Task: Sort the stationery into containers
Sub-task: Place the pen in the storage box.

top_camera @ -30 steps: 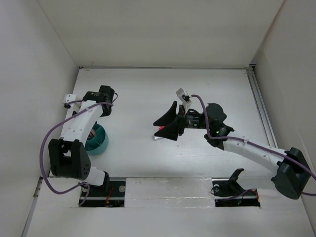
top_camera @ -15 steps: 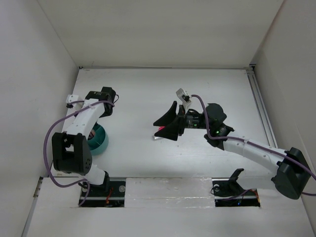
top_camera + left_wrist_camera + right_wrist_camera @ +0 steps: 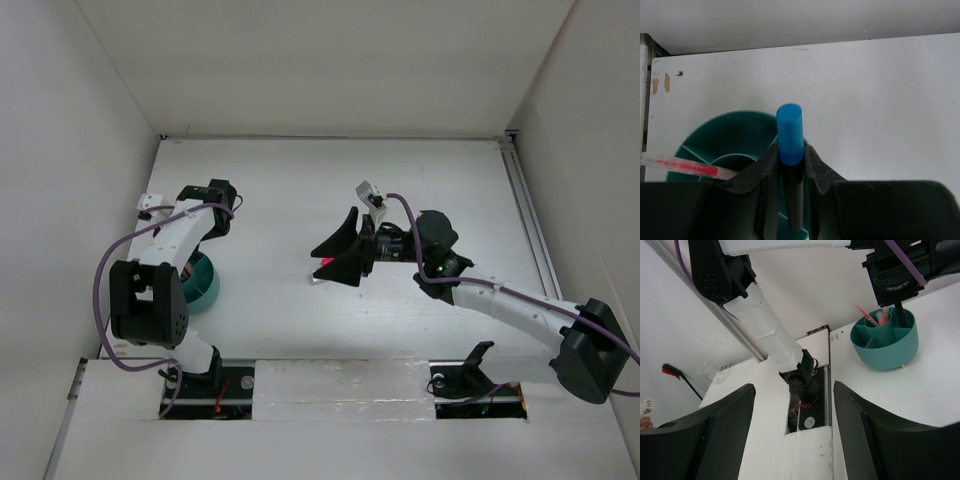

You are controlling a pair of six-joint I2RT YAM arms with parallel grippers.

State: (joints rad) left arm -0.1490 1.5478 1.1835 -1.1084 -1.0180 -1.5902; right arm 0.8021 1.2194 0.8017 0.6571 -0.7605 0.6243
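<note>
Here, left gripper [image 3: 790, 154] clamped on blue-capped pen [image 3: 790, 131] over teal cup [image 3: 715, 131], right gripper [image 3: 338, 243] apart.

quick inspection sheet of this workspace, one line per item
surface: white table, no spills seen
job's things: teal divided cup holding a clear red-cored pen; blue-capped pen over it; pink-tipped item on table, mostly hidden
clutter: nothing seen
claws: left claw shut on blue-capped pen; right claw open, above the pink-tipped item
cables: purple cables hanging in loose loops
surroundings: white walls on three sides
</note>
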